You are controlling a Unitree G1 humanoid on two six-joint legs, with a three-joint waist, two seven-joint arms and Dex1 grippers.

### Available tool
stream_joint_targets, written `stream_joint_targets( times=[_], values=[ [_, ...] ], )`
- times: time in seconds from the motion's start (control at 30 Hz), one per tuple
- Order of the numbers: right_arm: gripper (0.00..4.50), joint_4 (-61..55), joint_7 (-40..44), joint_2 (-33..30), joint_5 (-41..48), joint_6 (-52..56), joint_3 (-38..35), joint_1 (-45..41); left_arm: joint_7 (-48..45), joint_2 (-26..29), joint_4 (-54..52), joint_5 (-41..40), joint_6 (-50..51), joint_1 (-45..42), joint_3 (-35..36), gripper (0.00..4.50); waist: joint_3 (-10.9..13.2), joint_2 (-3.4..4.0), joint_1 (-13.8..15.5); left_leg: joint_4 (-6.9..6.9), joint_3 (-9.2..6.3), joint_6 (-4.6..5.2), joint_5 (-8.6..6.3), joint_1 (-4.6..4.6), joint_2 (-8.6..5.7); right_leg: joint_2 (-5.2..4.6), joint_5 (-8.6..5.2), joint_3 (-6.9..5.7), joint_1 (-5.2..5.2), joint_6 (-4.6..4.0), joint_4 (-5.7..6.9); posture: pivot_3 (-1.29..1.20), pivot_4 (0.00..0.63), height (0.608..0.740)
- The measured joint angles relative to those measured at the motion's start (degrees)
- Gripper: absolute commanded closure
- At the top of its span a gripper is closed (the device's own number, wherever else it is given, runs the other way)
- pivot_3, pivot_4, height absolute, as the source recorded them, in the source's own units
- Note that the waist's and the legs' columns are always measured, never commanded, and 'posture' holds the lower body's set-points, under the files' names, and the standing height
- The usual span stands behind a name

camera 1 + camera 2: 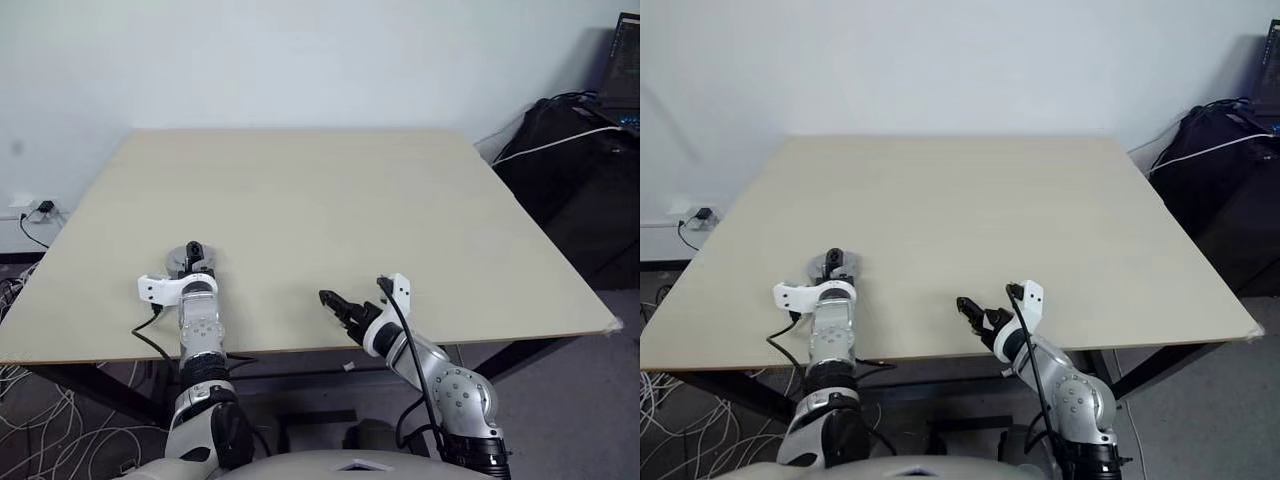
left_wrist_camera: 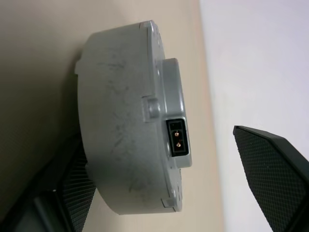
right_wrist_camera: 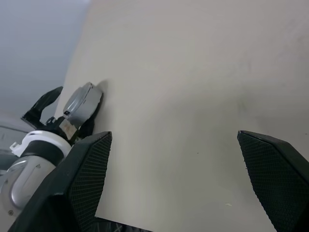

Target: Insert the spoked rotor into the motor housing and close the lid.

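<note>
Gaping wide, left pincer (image 2: 159, 193) straddles the lid (image 2: 130, 121); right pincer (image 3: 178, 179) open, empty.

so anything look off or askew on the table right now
One thing stands out. The closed grey motor housing is propped up off the table on the open left pincer's lower finger, its lid seated evenly. The right pincer is open and holds nothing.

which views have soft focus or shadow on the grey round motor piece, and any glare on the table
Left wrist view: the closed motor assembly is fairly sharp, its shadow falls on the table, and the near finger pads are soft. Right wrist view: the assembly is small and hazy. Left eye view: even light, no glare.
</note>
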Motion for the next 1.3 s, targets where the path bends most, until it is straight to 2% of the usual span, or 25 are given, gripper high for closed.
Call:
stream_joint_targets(
  times=[0.2, 0.53, 0.63, 0.73, 0.87, 1.03, 1.13, 1.3],
  values=[
    [0.0, 0.24, -0.03, 0.32, -0.03, 0.75, -0.07, -0.12, 3.74, 1.62, -10.82, -0.09, 5.63, 8.68, -2.47, 0.03, -0.02, 0.02, -0.52, 0.0, -0.01, -0.02, -0.01, 0.02, 0.0, -0.07, 0.01, 0.01, 0.01, 0.0, 0.0, 0.0, 0.0, 0.74],
    [0.0, 0.39, 0.0, 0.55, -0.03, 1.86, -0.74, -0.6, 4.6, 2.17, -24.36, -5.1, 15.17, 22.08, -6.9, 0.03, -0.43, 0.66, -0.61, -0.13, 0.06, -0.03, -0.05, 0.07, -0.01, -0.43, -0.01, 0.11, -0.06, 0.0, 0.01, 0.0, 0.0, 0.74],
    [0.0, 0.39, 0.07, 0.48, -0.01, 1.98, -1.06, -0.6, 4.25, 2.37, -27.33, -7.5, 18.48, 25.0, -8.42, 0.03, -0.43, 0.72, -0.47, -0.13, 0.06, -0.03, -0.05, 0.05, -0.02, -0.47, -0.01, 0.08, -0.07, 0.01, 0.01, 0.0, 0.0, 0.74],
    [0.0, 0.38, 0.46, 0.48, -0.1, 1.84, -1.37, -0.59, -0.69, 3.07, -29.91, -6.54, 21.23, 28.98, -13.54, 0.03, -0.41, 0.78, -0.36, -0.14, 0.08, -0.03, -0.05, 0.02, -0.06, -0.49, -0.02, 0.07, -0.07, 0.01, -0.03, 0.0, 0.0, 0.74],
    [0.0, 0.32, 1.86, 0.31, -1.77, -0.02, -1.14, -0.57, -8.75, 4.36, -30.17, 1.24, 21.36, 31.65, -22.24, 0.03, -0.35, 0.84, -0.43, -0.18, 0.15, -0.03, -0.06, 0.01, -0.04, -0.48, -0.02, 0.09, -0.13, 0.01, -0.03, 0.0, 0.0, 0.74],
    [0.0, -0.66, 4.38, -1.48, -6.39, -5.36, 0.05, 1.05, -17.19, 10.41, -28.58, 19.08, 12.97, 32.36, -31.72, 0.03, -0.35, 0.76, -0.69, -0.86, 0.36, -0.2, 0.05, 0.17, -0.04, -0.43, -0.1, 0.28, -0.4, -0.14, -0.05, 0.0, 0.0, 0.74],
    [0.0, -1.02, 7.34, -5.19, -13.8, -12.87, 3.17, 3.19, -19.8, 11.58, -26.5, 27.27, 5.3, 32.64, -33.86, 0.03, -0.38, 0.81, -0.57, -1.08, 0.39, -0.26, 0.09, 0.15, -0.02, -0.39, -0.27, 0.3, -0.55, -0.36, -0.05, 0.0, 0.0, 0.74],
    [0.0, -1.02, 12.7, -10.79, -28.15, -28.58, 11.36, 7.31, -23.19, 11.36, -22.86, 35.79, -4.97, 33.1, -37.1, 0.03, -0.36, 0.74, -0.39, -1.08, 0.42, -0.26, 0.07, 0.04, -0.05, -0.39, -0.37, 0.3, -0.65, -0.33, -0.05, 0.0, 0.0, 0.74]
  ],
)
